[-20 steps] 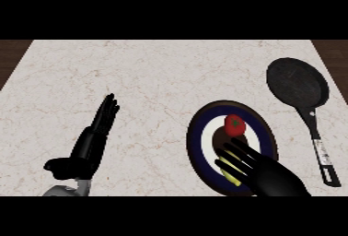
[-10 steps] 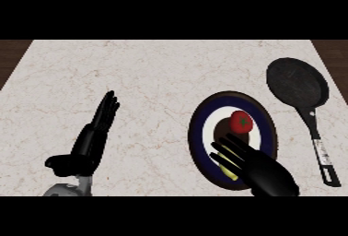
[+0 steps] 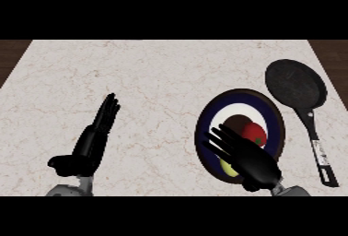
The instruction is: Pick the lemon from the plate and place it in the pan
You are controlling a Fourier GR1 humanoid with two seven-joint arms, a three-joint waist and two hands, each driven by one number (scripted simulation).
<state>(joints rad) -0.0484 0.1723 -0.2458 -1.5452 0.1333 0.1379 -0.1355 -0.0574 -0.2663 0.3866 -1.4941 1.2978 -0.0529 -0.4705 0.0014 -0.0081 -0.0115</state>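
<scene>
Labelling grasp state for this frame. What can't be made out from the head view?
- Yellow lemon: mostly hidden under the black right hand; only a sliver shows at the hand's lower left.
- Contact between right hand and lemon: hidden by the hand itself.
- Red round fruit: left part covered by the right hand's fingers.
- Round dark-blue-rimmed plate: lower part covered by the hand.
- Black left hand, resting open: wrist partly cut off at the lower edge.

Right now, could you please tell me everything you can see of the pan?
The pan is black, with a round, shallow, dull bowl and a long straight handle that points toward the robot. It lies flat on the marble counter at the right, just beside the plate. It holds nothing, and no robot hand touches it.
</scene>
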